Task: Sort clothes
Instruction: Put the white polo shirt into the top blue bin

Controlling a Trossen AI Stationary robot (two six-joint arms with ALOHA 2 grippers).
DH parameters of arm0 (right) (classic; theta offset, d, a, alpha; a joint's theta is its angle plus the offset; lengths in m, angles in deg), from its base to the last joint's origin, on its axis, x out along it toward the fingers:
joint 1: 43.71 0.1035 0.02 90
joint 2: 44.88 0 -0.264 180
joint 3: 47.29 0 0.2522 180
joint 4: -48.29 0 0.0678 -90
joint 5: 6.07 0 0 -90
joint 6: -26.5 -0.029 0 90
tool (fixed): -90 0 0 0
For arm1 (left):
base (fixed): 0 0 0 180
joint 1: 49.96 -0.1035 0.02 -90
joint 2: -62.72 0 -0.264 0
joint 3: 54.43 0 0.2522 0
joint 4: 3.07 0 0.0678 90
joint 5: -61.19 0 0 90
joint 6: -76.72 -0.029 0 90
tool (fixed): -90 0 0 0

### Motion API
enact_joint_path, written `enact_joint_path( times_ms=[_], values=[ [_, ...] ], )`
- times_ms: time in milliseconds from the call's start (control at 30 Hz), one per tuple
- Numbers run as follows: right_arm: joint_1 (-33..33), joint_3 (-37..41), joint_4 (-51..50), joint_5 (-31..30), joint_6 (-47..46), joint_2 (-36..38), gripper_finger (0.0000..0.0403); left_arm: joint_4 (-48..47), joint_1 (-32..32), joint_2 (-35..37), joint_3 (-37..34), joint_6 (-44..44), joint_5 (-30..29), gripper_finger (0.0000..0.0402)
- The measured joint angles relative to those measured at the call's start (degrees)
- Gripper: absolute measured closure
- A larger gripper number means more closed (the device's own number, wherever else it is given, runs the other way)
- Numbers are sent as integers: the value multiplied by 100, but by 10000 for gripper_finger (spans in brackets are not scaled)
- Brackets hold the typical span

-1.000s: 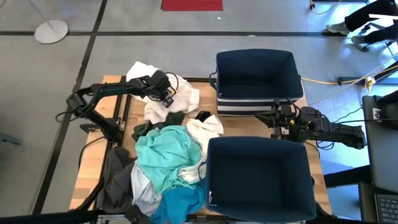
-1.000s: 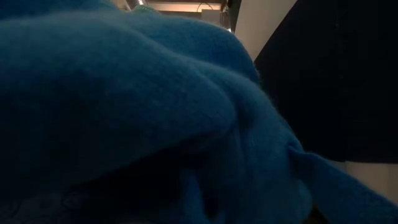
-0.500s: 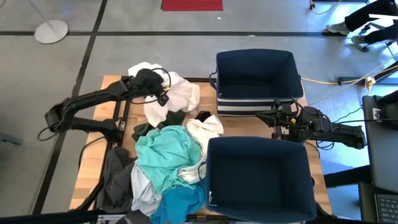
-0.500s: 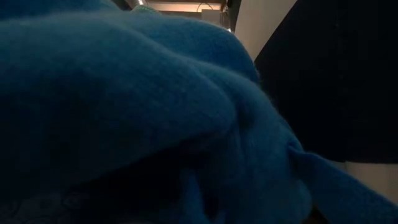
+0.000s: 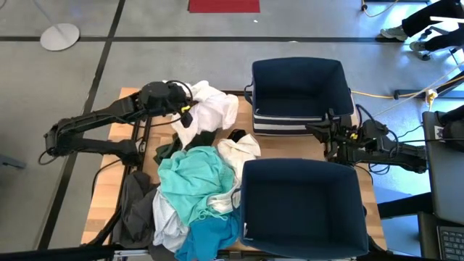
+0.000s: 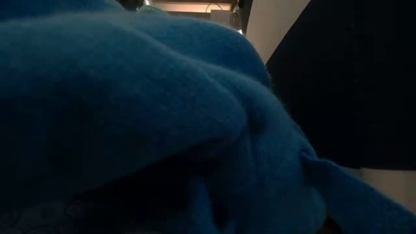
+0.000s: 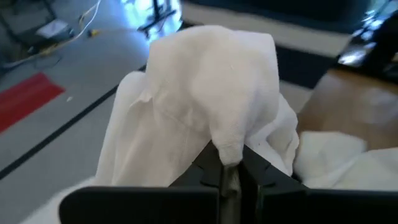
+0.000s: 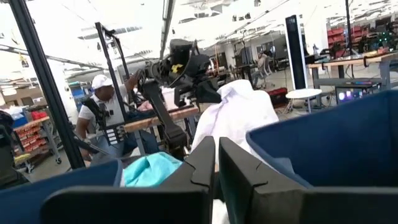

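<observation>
- One garment is in hand: my left gripper is clenched on a pinch of the white garment, held at about eleven o'clock on the table, with the cloth peaking above my fingers and draping down.
- Two navy bins wait: the far bin at one o'clock and the near bin at five o'clock; both look bare inside from above.
- My right gripper hangs at three o'clock between the bins, jaws closed on nothing.
- I judge this the lift-and-carry step; next I must raise the cloth free of the pile and swing it over a bin, watching the trailing hem for snags.
- The remaining clothes lie heaped from nine to seven o'clock: turquoise, teal blue, white, grey and dark pieces, soft and crumpled, overlapping.
- The white fabric looks thin, matte and limp, folding in loose creases.
- The teal blue garment fills the low view, fuzzy like fleece.
</observation>
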Motion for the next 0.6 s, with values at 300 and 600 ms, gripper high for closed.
enact_joint_path(
  times_ms=[300, 600],
  values=[
    [0, -845, 55, -141, 166, -1101, 377, 1007, 774, 79, 2, -239, 2, 397],
    [4, -1964, 374, 473, 280, -2794, 377, 1567, 1378, 86, 11, -571, 4, 395]
  ],
)
